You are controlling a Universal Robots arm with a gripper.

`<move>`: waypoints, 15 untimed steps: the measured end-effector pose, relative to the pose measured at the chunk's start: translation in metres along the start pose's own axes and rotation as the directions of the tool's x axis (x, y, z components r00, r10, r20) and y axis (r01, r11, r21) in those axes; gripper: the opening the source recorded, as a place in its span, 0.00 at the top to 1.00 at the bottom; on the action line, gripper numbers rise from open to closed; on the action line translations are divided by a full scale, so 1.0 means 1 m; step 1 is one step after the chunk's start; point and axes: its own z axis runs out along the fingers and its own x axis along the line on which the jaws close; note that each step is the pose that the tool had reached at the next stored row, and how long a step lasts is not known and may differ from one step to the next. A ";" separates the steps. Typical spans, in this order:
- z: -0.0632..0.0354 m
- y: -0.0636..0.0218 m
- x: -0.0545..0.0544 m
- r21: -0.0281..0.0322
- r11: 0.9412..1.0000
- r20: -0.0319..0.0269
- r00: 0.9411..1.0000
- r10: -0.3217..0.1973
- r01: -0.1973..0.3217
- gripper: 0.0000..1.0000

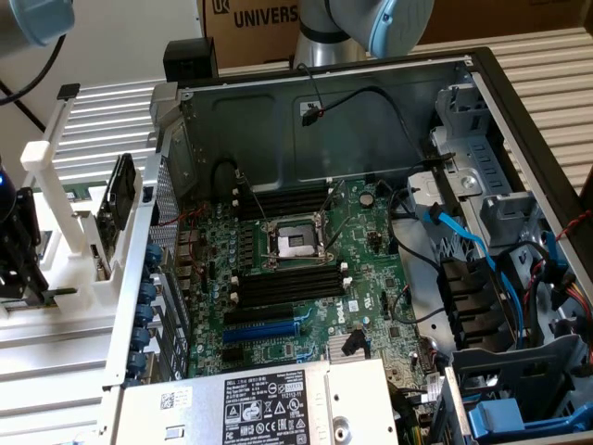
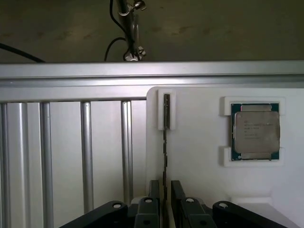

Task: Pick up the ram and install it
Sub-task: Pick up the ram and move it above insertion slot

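Wrist view: the ram (image 2: 166,114) stands on its thin edge in a slot of the white tray (image 2: 199,161), seen edge-on. Its long axis runs straight out from the gripper (image 2: 165,187) toward the aluminium rail (image 2: 152,71). The fingers (image 2: 154,189) are spread, one on each flat face of the stick's near end — straddling it, apparently not yet pinching. The processor chip (image 2: 255,132) sits in its own recess, apart. In the exterior view, the memory slots (image 1: 287,283) lie near the picture's middle.
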 end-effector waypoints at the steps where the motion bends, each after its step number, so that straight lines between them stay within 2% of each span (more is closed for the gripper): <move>1: 0.0000 0.0000 0.000 0.000 1.000 0.000 1.000 0.000 0.000 0.76; 10: 0.0000 0.0000 0.000 0.000 1.000 0.000 1.000 0.000 0.000 0.76; 11: 0.0000 0.0000 0.000 0.000 1.000 0.000 1.000 0.000 0.000 0.84; 15: -0.0001 0.0000 0.000 0.000 1.000 0.000 1.000 0.000 0.000 0.88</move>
